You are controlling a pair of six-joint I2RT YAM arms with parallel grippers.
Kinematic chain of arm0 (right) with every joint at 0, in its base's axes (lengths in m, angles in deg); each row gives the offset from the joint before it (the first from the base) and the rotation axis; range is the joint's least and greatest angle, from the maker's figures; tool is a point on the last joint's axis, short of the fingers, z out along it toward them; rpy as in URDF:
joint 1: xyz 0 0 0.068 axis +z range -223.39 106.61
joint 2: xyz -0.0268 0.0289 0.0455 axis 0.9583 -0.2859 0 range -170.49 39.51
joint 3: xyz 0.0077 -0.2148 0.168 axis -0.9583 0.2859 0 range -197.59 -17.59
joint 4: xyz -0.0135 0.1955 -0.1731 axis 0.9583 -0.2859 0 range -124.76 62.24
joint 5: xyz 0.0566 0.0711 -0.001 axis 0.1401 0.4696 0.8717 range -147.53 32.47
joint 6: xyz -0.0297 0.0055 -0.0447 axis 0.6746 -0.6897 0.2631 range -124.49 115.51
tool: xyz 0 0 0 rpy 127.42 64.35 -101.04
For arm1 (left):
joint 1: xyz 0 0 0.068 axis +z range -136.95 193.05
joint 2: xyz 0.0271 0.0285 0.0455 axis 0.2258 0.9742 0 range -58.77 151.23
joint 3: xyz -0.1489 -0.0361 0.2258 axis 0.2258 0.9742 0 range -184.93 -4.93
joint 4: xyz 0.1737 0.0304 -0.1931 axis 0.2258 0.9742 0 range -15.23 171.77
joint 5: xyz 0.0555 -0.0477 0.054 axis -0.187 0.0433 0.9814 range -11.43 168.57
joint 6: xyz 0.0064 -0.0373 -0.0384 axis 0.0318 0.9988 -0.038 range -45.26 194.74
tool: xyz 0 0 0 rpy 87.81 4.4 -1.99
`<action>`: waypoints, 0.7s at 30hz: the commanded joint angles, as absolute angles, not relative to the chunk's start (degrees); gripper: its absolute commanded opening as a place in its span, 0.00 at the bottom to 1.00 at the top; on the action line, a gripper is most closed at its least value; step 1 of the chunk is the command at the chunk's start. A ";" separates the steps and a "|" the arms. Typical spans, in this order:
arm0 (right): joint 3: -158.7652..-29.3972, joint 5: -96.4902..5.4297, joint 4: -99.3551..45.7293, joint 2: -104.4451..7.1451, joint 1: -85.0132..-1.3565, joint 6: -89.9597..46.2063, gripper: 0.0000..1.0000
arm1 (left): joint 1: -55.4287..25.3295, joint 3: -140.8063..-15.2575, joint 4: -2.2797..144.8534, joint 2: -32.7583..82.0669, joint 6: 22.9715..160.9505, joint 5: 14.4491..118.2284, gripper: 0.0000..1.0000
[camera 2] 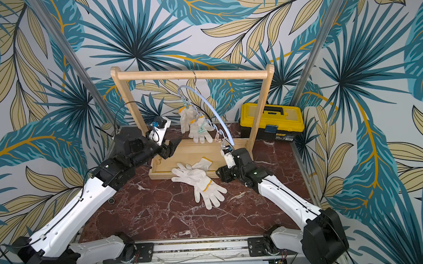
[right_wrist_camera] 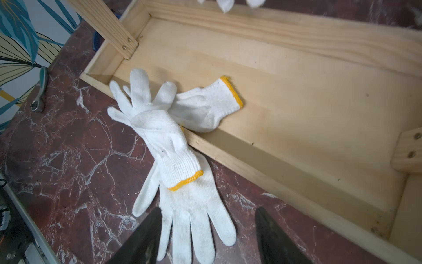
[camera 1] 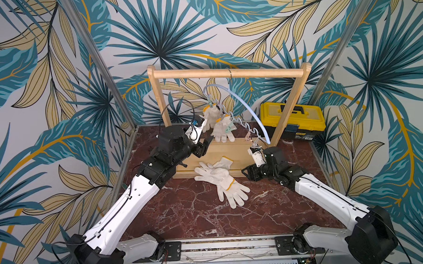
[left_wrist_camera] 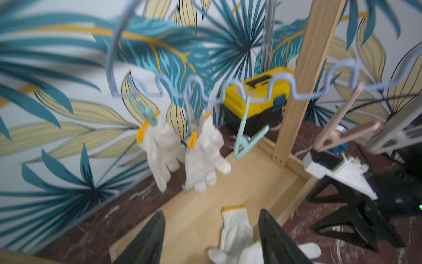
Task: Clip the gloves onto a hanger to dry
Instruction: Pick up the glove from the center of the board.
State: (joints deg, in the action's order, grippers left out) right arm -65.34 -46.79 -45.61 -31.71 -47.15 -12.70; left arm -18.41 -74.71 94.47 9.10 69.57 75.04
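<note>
The pale-blue hanger (camera 1: 247,106) (camera 2: 213,113) hooks over the wooden rail. Its wavy lower bar (left_wrist_camera: 239,84) carries two clipped gloves (camera 1: 211,116) (camera 1: 221,131) (left_wrist_camera: 159,146) (left_wrist_camera: 203,150), plus an empty green clip (left_wrist_camera: 246,141). Three more gloves lie in a loose pile: one (right_wrist_camera: 205,105) inside the tray, one (right_wrist_camera: 159,128) across the tray's front lip, one (right_wrist_camera: 194,210) flat on the marble. My left gripper (camera 1: 206,143) (left_wrist_camera: 211,212) hangs open and empty just left of the clipped gloves. My right gripper (camera 1: 243,171) (right_wrist_camera: 208,209) is open, low, right of the pile, fingertips in the air above the table.
The wooden rack frame (camera 1: 227,73) stands in a shallow wooden tray (camera 1: 221,151) at the back. A yellow and black toolbox (camera 1: 292,116) sits behind the rack's right post. A metal ratchet (right_wrist_camera: 41,91) lies by the wall. A pink clip (left_wrist_camera: 342,134) hangs near the hanger's end.
</note>
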 commanded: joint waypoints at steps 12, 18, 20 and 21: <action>-65.85 -33.12 -28.88 -52.62 -47.11 -20.62 0.55 | -18.63 -50.28 88.86 2.57 74.15 74.95 0.65; -68.69 -30.14 -26.15 -58.73 -47.14 -20.92 0.54 | -19.24 -47.95 86.87 0.95 72.22 70.93 0.67; -69.70 -29.23 -25.68 -59.91 -47.04 -21.16 0.53 | -19.55 -47.57 86.16 1.15 71.75 70.93 0.68; -70.29 -28.84 -25.63 -60.56 -46.93 -21.25 0.50 | -19.65 -47.39 85.86 1.32 71.35 70.88 0.68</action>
